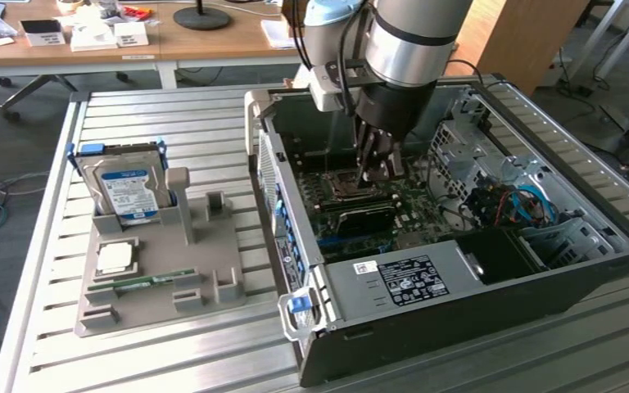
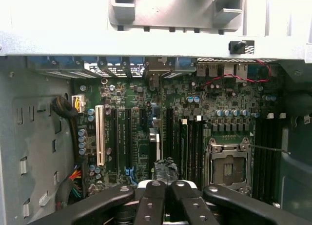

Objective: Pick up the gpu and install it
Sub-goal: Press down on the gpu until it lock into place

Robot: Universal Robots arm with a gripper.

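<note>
The arm (image 1: 418,41) comes down steeply from above, its silver-and-black wrist pointing almost straight down. The black pincer (image 1: 380,160) hangs below it. In the wrist view its linkage bars converge, with the fingers (image 2: 165,198) drawn close together.

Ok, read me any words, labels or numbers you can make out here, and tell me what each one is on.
No text reads clearly.
Hard drive: blue and white label, print too small.
Power supply: black label and a small white sticker, both unreadable.
Motherboard: markings too blurred.
</note>
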